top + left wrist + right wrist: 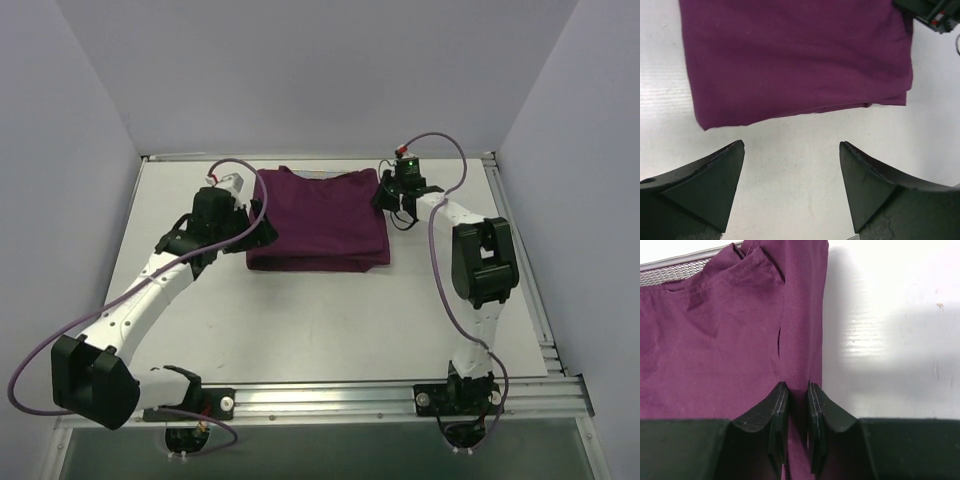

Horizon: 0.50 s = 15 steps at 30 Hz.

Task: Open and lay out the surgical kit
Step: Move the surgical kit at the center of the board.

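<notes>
The dark purple cloth wrap (320, 220) lies folded at the back middle of the table, covering the kit. My right gripper (385, 197) is at its right back corner, and its jaws (797, 390) are shut on a fold along the cloth's right edge (800, 315). A strip of the silver wire-mesh tray (670, 272) shows beyond the cloth in the right wrist view. My left gripper (262, 232) is open and empty at the cloth's left front corner, a little short of its edge (790, 55). The clamps and tweezers are hidden.
The white table (330, 320) has a raised metal rail (520, 250) along its right side and another at the near edge. Grey walls stand on the left, back and right. The right gripper's body (935, 12) shows at the top right of the left wrist view.
</notes>
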Each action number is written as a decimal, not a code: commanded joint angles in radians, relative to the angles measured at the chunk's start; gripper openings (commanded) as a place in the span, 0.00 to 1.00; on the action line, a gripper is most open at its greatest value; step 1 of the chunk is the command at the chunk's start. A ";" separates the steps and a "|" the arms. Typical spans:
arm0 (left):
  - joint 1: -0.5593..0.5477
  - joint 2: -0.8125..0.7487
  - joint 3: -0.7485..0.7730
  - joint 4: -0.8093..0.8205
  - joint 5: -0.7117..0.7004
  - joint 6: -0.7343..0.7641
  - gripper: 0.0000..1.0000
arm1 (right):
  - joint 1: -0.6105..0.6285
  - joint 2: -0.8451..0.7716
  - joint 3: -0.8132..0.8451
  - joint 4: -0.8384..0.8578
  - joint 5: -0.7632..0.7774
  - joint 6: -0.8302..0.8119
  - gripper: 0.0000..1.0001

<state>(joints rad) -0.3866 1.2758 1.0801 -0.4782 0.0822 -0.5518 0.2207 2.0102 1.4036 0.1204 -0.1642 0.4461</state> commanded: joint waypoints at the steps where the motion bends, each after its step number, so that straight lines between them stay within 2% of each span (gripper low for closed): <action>1: -0.031 0.013 0.073 0.162 0.028 0.027 0.86 | -0.032 0.047 0.070 -0.025 -0.081 -0.073 0.00; 4: -0.078 0.072 0.118 0.181 0.031 0.061 0.89 | -0.067 0.068 0.100 -0.030 -0.150 -0.092 0.00; 5: -0.095 0.114 0.135 0.178 0.021 0.076 0.91 | -0.078 0.076 0.106 -0.028 -0.175 -0.095 0.04; 6: -0.124 0.135 0.168 0.181 0.016 0.082 0.92 | -0.081 0.079 0.116 -0.027 -0.184 -0.098 0.13; 7: -0.138 0.160 0.187 0.185 0.017 0.085 0.93 | -0.084 0.088 0.124 -0.027 -0.196 -0.098 0.29; 8: -0.150 0.209 0.205 0.187 0.016 0.085 0.94 | -0.089 0.091 0.135 -0.033 -0.207 -0.090 0.56; 11: -0.211 0.311 0.306 0.172 -0.011 0.107 0.96 | -0.101 0.049 0.166 -0.102 -0.158 -0.041 0.71; 13: -0.286 0.390 0.403 0.156 -0.109 0.141 0.97 | -0.113 -0.054 0.129 -0.183 0.004 -0.002 0.78; 14: -0.313 0.422 0.440 0.132 -0.145 0.177 0.97 | -0.119 -0.094 0.100 -0.198 0.052 0.047 0.82; 15: -0.336 0.454 0.478 0.118 -0.172 0.191 0.97 | -0.129 -0.132 0.065 -0.189 0.060 0.066 0.83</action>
<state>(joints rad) -0.6445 1.6676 1.4300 -0.3561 0.0212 -0.4473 0.1131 2.0537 1.5009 0.0097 -0.2386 0.4305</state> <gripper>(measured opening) 0.970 0.815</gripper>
